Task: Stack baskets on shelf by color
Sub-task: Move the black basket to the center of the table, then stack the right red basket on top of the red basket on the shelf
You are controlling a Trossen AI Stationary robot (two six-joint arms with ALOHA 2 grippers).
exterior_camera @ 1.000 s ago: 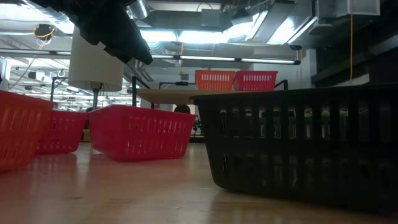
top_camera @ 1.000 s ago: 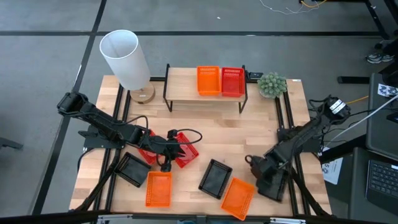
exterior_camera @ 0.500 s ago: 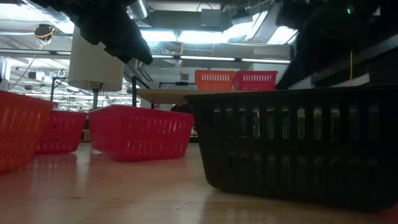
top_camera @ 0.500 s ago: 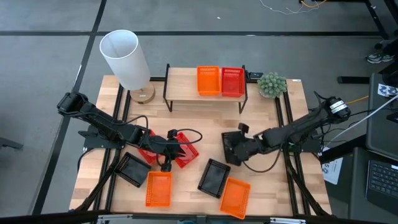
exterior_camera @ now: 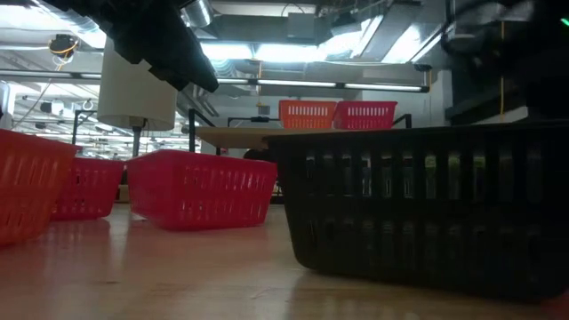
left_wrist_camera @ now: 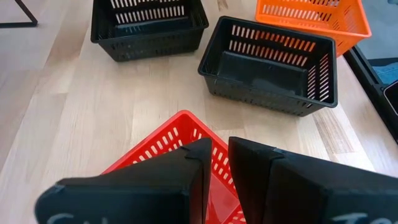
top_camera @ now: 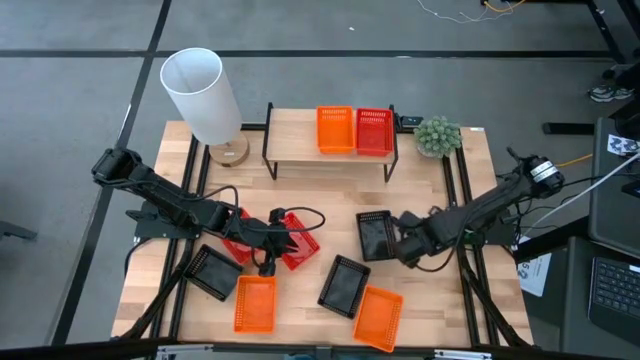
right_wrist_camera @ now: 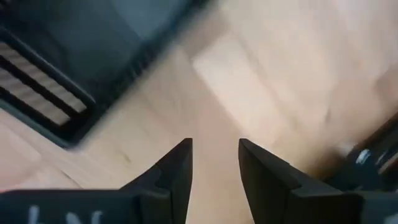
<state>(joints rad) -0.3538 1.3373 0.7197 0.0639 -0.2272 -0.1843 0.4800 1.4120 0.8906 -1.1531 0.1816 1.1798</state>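
Observation:
The shelf [top_camera: 295,150] at the far middle carries an orange basket [top_camera: 336,130] and a red basket [top_camera: 374,131] side by side. Two red baskets [top_camera: 300,243] [top_camera: 232,240] lie left of the middle. My left gripper [left_wrist_camera: 221,146] hangs just above the righthand one, its fingers a narrow gap apart with nothing between them. A black basket [top_camera: 375,235] rests flat in front of the shelf. Right beside it my right gripper [top_camera: 407,243] points down at bare table, open and empty [right_wrist_camera: 214,146]. Two more black baskets [top_camera: 346,285] [top_camera: 213,272] and two orange ones [top_camera: 255,303] [top_camera: 380,315] lie near the front.
A white lamp [top_camera: 205,95] stands at the far left corner, and a small green plant [top_camera: 437,135] stands right of the shelf. Black frame rails [top_camera: 455,190] run along both table sides. The shelf's left half is bare wood.
My right gripper has swung from the near right of the table toward the middle, bringing a black basket along. It then drew back a little toward the right edge and tipped to point down. The black basket now lies in front of the shelf, apart from the fingers.

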